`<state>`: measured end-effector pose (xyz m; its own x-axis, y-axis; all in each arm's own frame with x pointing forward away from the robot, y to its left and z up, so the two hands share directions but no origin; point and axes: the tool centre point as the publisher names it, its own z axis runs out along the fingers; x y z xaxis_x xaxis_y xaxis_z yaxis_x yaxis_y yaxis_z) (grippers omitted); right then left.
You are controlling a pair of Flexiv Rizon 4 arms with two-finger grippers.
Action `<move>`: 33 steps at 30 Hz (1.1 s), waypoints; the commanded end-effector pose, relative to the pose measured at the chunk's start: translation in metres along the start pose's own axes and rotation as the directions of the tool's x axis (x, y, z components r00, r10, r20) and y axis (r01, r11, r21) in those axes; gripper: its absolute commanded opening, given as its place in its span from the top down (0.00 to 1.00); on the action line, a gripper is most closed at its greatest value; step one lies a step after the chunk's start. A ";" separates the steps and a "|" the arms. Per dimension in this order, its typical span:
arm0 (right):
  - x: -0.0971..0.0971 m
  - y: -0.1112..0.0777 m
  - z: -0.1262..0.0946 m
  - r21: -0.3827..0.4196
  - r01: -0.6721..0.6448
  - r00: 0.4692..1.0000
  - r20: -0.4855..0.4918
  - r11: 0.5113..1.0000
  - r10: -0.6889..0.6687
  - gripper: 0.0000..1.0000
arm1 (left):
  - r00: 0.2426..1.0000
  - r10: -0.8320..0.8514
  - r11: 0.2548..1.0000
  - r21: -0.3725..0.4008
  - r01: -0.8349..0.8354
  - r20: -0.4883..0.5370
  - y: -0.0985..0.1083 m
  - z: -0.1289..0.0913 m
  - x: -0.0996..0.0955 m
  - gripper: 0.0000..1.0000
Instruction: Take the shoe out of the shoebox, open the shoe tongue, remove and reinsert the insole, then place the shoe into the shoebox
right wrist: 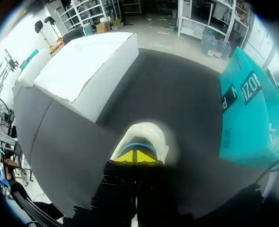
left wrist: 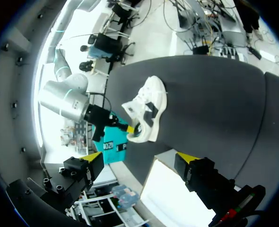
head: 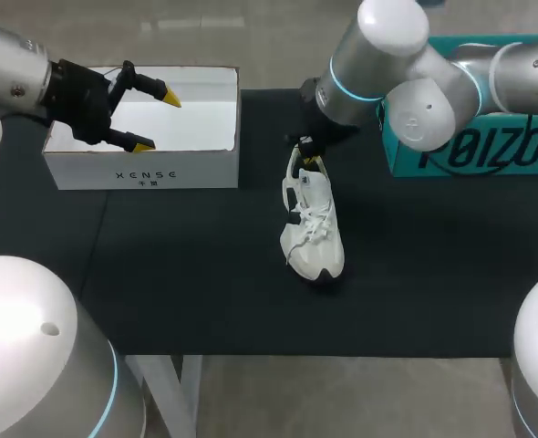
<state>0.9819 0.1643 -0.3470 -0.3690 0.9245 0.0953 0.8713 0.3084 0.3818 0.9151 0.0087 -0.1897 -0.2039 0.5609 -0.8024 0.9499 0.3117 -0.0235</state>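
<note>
Left arm (head: 5,64) and right arm (head: 406,73) glossy silver-grey, thin cyan joint rings, black wrist housings, yellow-tipped black jaws.

Most of the shoe (right wrist: 144,137) hidden beneath the right gripper (right wrist: 136,156), teal box (head: 506,139) cut off at the edge

You had the white sneaker (head: 313,224), black-trimmed and laced, upright on its sole on the dark table (head: 205,274), toe toward the near edge; the open white shoebox (head: 141,172) sat well apart to its left.
</note>
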 end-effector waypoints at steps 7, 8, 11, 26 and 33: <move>0.002 -0.012 0.029 0.063 -0.025 0.985 0.171 0.998 0.014 1.00 | 1.000 0.000 1.000 0.000 0.000 -0.004 0.000 0.000 0.000 0.00; 0.001 -0.013 0.032 0.075 -0.026 0.983 0.181 0.997 0.012 1.00 | 1.000 0.000 1.000 0.000 0.000 -0.004 0.000 0.000 0.000 0.00; -0.001 -0.019 0.043 0.103 -0.028 0.982 0.189 0.994 0.008 1.00 | 1.000 0.000 1.000 0.000 0.000 -0.004 0.000 0.000 0.000 0.00; -0.011 -0.021 0.032 0.092 -0.034 0.974 0.228 0.995 0.013 1.00 | 1.000 0.000 1.000 0.000 0.000 -0.004 0.000 0.000 0.000 0.00; -0.018 -0.025 0.049 0.111 -0.040 0.973 0.229 0.993 0.014 1.00 | 1.000 0.000 1.000 0.000 0.000 -0.004 0.000 0.000 0.000 0.00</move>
<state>0.9796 0.1500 -0.3937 -0.2692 0.9555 -0.1204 0.9146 0.2928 0.2788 0.9151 0.0087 -0.1897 -0.2039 0.5609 -0.8024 0.9499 0.3117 -0.0235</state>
